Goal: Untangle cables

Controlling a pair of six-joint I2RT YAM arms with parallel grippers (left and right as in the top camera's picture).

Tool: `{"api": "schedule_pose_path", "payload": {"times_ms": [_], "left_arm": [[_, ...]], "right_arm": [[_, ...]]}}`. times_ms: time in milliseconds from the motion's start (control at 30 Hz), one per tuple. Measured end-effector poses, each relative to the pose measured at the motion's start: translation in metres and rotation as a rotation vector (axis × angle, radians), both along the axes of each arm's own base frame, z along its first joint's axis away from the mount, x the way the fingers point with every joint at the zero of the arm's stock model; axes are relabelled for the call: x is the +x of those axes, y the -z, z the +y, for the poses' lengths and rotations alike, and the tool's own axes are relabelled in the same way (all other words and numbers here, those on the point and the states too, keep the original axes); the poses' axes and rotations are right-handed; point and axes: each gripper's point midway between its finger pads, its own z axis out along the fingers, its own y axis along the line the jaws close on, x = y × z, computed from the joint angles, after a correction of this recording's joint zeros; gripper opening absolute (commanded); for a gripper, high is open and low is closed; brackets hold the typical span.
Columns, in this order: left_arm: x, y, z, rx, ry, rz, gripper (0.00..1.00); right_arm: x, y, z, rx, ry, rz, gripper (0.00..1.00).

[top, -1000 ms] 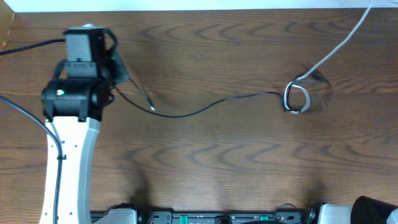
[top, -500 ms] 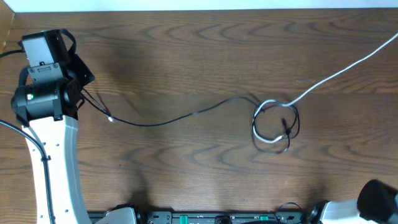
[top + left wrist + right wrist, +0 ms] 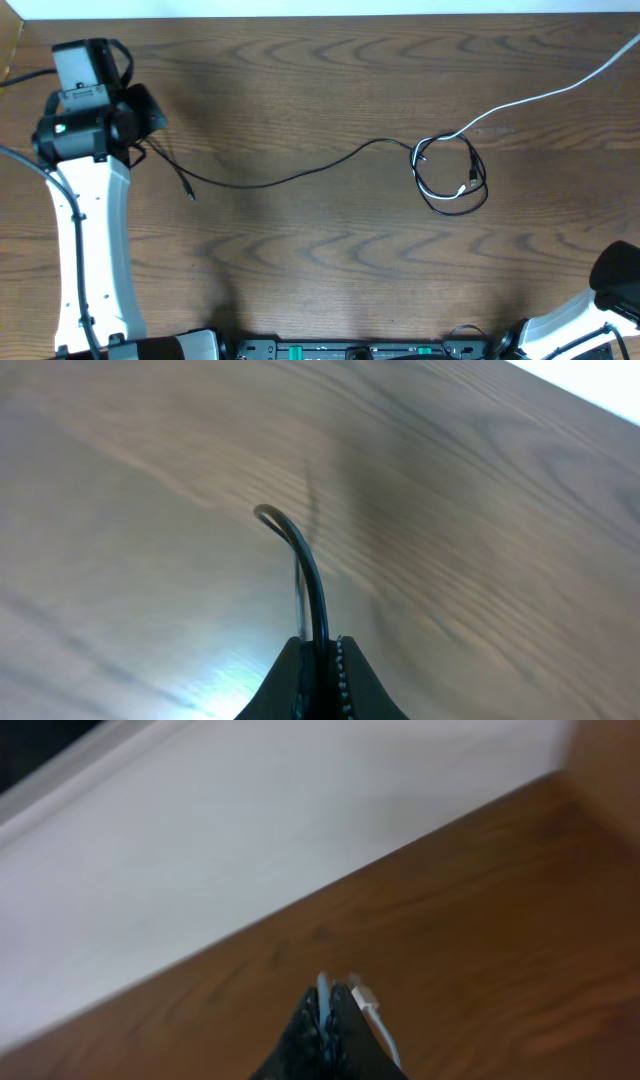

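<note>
two thin cables, each held at one end, looped together on the table

from above: the black cable (image 3: pixel 250 185) runs from the left arm (image 3: pixel 90 230) across the brown table (image 3: pixel 300 280) to a small tangle of loops (image 3: pixel 450 182) right of the middle. the white cable (image 3: pixel 540 95) leaves the loops and goes off the top right edge. left wrist: the left pincer (image 3: pixel 320 660) is closed tight on the black cable. right wrist: the right pincer (image 3: pixel 328 1020) is closed on the white cable, whose plug end sits just beside the tips.
</note>
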Motion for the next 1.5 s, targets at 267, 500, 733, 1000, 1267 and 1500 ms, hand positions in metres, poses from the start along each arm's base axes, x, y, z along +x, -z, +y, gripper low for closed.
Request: {"api": "schedule_pose_path", "payload": {"times_ms": [267,500,733,1000,1267,1500], "left_arm": [[0.008,0.012,-0.110,-0.159,0.397,0.032,0.22],[-0.003,0.018,-0.193,-0.235,0.658,0.061,0.39],[-0.004,0.042,-0.236,-0.264,0.765,0.125,0.39],[0.009,0.049,-0.257,-0.292,0.816,0.093,0.41],[0.013,0.099,-0.345,-0.358,0.923,0.141,0.43],[0.008,0.150,-0.401,-0.438,0.888,0.212,0.44]], "right_arm": [[0.015,0.011,0.147,0.072,-0.393,0.050,0.01],[0.011,0.012,0.211,0.093,-0.547,0.064,0.01],[-0.002,0.030,0.208,0.108,-0.512,0.166,0.01],[-0.012,0.057,0.203,0.122,-0.479,0.273,0.01],[-0.015,0.062,0.202,0.127,-0.474,0.296,0.01],[-0.017,0.065,0.201,0.124,-0.465,0.316,0.01]]}}
